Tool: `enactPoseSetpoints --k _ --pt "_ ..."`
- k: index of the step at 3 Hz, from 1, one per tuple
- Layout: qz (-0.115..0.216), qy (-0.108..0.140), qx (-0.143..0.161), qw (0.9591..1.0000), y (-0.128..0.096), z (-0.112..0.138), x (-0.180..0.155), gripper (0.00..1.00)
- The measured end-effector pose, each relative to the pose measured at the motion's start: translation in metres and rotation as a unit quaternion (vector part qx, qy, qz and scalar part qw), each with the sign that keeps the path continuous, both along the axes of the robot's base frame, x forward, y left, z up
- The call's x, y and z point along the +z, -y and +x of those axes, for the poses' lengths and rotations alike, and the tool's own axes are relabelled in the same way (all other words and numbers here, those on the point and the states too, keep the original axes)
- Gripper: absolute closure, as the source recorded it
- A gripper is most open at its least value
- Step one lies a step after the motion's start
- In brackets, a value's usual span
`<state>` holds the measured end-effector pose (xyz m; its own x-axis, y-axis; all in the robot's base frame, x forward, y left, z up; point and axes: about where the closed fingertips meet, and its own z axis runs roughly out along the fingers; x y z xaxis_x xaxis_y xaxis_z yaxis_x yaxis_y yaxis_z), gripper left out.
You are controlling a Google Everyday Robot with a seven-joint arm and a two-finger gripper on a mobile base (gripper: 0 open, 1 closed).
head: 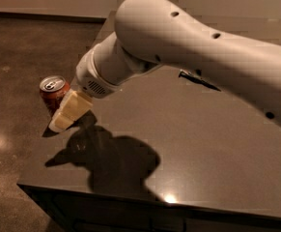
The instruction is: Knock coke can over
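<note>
A coke can [52,91] stands upright at the left edge of a dark table [212,149]. The robot's gripper [59,123], its cream fingers [72,109] wide open, sits low just beside the can, on its right.

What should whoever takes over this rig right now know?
The arm's cream tool: low at the left edge of the dark glossy table, right beside the can; contact can't be judged.
Small red cylindrical metal coke can: upright at that same left edge, silver top facing up.
Done: tool is lined up against the can's side.
Left: the knock itself. A sideways push toward the can would likely tip it; it sits near the edge, so it may drop to the floor.
</note>
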<state>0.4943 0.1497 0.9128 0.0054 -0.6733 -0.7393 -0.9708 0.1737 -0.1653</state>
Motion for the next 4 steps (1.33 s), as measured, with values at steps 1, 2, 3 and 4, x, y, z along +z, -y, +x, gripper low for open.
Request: enactPoseSetpoints --k 1,2,3,4 --pt "0.002 -0.005 0.001 1.0000 -0.014 0.002 -0.003 0.00" --pt "0.006 -0.008 0.002 1.0000 -0.024 0.003 -0.006 0.00" --pt "0.008 -0.014 0.003 0.9999 -0.032 0.006 -0.010 0.00" --pt "0.010 -0.020 0.003 0.9998 -0.035 0.010 -0.011 0.16"
